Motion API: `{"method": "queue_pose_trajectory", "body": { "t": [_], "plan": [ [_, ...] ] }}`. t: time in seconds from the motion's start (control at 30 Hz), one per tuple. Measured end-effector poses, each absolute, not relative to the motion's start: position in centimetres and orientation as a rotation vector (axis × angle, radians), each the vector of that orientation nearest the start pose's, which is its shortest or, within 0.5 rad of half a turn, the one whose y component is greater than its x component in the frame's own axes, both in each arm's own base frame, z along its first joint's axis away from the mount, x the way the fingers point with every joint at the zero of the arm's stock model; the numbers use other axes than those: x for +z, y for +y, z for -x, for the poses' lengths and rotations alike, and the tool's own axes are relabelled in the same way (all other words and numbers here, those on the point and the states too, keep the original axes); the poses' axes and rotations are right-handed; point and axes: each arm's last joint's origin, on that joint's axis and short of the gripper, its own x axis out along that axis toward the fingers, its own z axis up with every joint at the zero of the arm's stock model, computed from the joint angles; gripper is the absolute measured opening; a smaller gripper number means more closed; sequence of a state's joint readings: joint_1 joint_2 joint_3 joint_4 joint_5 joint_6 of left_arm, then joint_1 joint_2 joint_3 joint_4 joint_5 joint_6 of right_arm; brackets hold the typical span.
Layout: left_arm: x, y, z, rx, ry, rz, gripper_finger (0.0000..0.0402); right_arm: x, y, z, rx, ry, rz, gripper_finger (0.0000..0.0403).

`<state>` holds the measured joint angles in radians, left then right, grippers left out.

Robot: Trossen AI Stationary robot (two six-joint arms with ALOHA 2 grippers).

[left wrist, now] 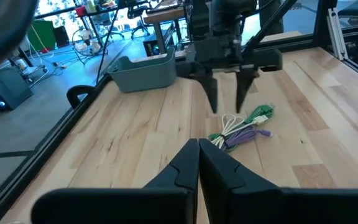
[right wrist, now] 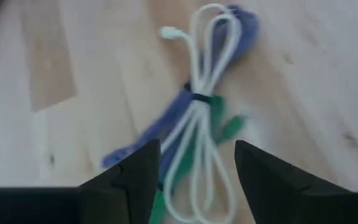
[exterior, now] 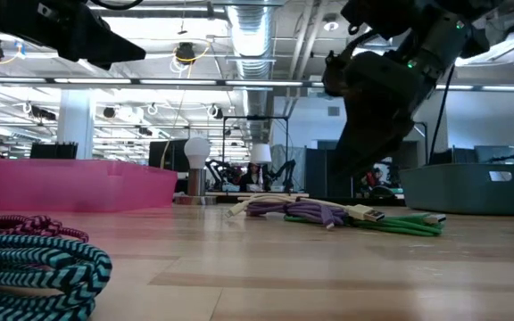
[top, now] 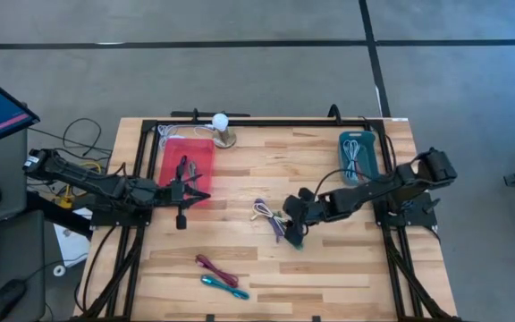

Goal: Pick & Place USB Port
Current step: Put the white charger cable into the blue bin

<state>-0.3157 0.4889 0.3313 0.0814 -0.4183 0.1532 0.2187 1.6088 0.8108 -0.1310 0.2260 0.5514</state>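
A pile of white, purple and green USB cables (right wrist: 194, 99), each bound by a dark tie, lies flat on the wooden table near its middle (top: 269, 215). My right gripper (right wrist: 197, 168) hangs open just above the pile's near-right end, slanting down, with a finger on either side of the white loops and touching nothing. The left wrist view shows it (left wrist: 227, 102) clear of the cables. My left gripper (left wrist: 197, 165) is shut and empty. It is held level above the near edge of the pink tray (top: 190, 156) at the table's left.
A teal bin (top: 358, 152) holding a white cable stands at the far right. A maroon cable (top: 215, 266) and a teal cable (top: 226, 288) lie near the front edge. A lamp with a white ball (top: 222, 125) stands at the far edge.
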Motion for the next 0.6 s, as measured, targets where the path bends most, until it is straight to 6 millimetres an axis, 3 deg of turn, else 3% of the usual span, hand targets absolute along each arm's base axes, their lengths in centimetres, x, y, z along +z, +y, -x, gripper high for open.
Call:
{"method": "queue_pose_trajectory", "body": {
  "t": [0.3,0.6],
  "plan": [
    [24.1,-3.0,-12.9,0.097,0.077,-0.180,0.0011,14.8,6.2,-30.4,-0.206,0.861,-0.338,0.0170],
    [24.1,-3.0,-13.0,0.097,0.080,-0.181,0.0011,13.2,6.1,-30.8,-0.223,0.889,-0.347,0.0179]
  ]
}}
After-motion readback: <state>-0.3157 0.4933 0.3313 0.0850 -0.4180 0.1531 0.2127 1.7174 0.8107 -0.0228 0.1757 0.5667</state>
